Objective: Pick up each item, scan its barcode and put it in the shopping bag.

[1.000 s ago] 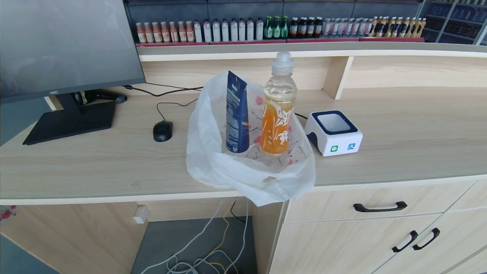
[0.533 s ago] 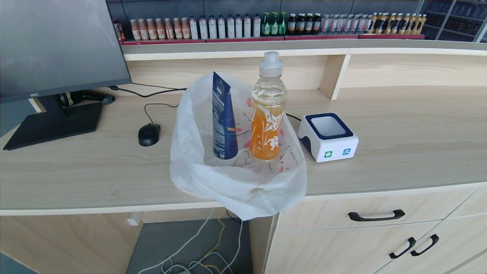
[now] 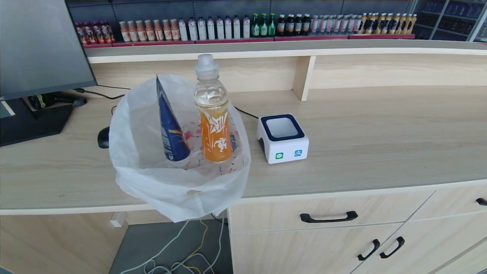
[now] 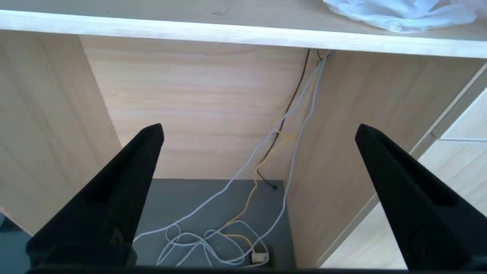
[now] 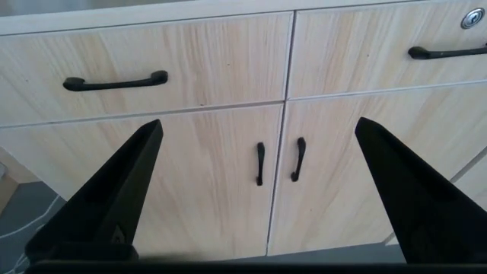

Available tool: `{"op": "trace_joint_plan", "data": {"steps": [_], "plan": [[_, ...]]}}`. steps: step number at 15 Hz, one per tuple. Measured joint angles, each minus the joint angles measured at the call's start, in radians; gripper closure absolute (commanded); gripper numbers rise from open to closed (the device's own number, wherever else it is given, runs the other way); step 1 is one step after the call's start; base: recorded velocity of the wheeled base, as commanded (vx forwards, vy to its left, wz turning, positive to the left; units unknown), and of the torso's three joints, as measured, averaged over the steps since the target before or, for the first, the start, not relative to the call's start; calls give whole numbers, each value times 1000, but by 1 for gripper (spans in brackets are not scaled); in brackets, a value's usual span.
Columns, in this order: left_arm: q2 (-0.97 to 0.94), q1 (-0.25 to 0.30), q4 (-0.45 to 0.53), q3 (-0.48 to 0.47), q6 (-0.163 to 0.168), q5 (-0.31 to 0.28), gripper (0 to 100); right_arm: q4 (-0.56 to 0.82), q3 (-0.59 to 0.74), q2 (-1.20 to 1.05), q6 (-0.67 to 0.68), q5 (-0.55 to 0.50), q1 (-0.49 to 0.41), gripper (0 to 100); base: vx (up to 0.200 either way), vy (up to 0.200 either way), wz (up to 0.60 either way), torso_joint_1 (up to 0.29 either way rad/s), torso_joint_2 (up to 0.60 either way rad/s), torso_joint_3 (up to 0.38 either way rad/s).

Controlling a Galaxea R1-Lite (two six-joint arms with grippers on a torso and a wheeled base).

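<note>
You see left gripper spread wide, below the counter | right gripper spread wide, facing drawers | bottle and tube stand in shopping bag, scanner just beside.

One shopping bag on the desk holds two items: one orange drink bottle and one dark blue tube. Alongside are one scanner, one mouse and one monitor. A single long row of bottles, too many to count, lines the shelf.
</note>
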Motion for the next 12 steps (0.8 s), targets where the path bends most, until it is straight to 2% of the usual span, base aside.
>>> {"op": "trace_joint_plan", "data": {"steps": [3, 12], "plan": [[0, 0, 1, 0, 0, 0, 0, 0, 0, 0, 2, 0, 0, 0, 0, -200, 0, 1, 4, 1], [0, -2, 0, 0, 2, 0, 0, 0, 0, 0, 0, 0, -1, 0, 0, 0, 0, 0, 0, 0]]}}
